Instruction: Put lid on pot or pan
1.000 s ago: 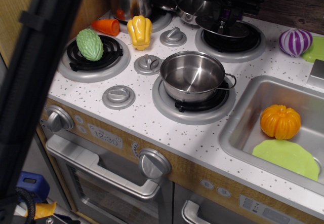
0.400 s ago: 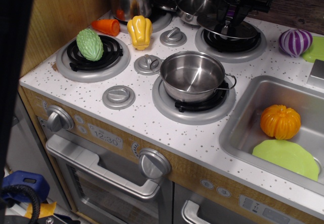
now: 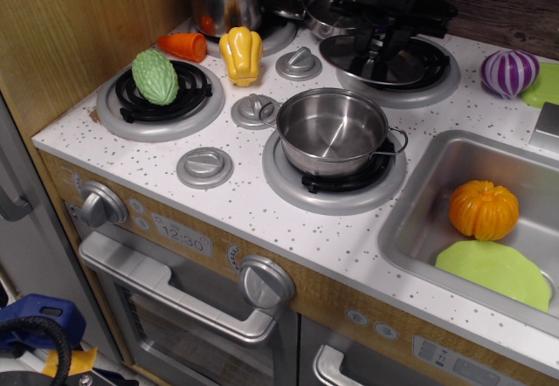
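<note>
Shiny flat round metal lid (image 3: pixel 365 58) hangs under the black gripper (image 3: pixel 385 21), apparently clenched on its knob.
Open steel pot (image 3: pixel 332 131) sits nearer the front, slightly left of the lid.

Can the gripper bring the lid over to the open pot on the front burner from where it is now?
Probably yes. The gripper holds the lid just behind the pot, whose mouth is empty, with nothing standing between them.

The lid (image 3: pixel 371 57) has shifted left over the back burner (image 3: pixel 399 69) — dark foreground arm gone.
</note>
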You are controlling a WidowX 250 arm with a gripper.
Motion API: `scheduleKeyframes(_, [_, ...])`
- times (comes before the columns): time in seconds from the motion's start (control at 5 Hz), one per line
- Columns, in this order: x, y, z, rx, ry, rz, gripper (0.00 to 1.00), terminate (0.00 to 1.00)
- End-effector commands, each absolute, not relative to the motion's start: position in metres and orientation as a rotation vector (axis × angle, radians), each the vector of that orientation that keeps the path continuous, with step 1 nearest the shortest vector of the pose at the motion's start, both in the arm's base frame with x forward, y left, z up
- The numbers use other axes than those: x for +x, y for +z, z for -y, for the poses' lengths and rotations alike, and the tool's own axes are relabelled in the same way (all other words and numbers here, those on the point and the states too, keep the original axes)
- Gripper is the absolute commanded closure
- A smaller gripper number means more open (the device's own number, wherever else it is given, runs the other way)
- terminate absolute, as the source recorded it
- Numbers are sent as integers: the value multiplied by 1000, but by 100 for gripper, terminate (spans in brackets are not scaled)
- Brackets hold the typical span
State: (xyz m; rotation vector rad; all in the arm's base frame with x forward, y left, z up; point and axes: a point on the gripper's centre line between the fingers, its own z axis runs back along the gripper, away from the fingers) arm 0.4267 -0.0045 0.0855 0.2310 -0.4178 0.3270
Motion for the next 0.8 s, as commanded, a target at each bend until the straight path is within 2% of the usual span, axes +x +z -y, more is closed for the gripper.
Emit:
scheduleKeyframes(0.0, [414,116,14,208,359,516,100,0])
scheduleKeyframes(0.4, [397,104,20,212,392,503,100,0])
scheduleKeyframes(0.6, [389,100,19,218,407,498,100,100])
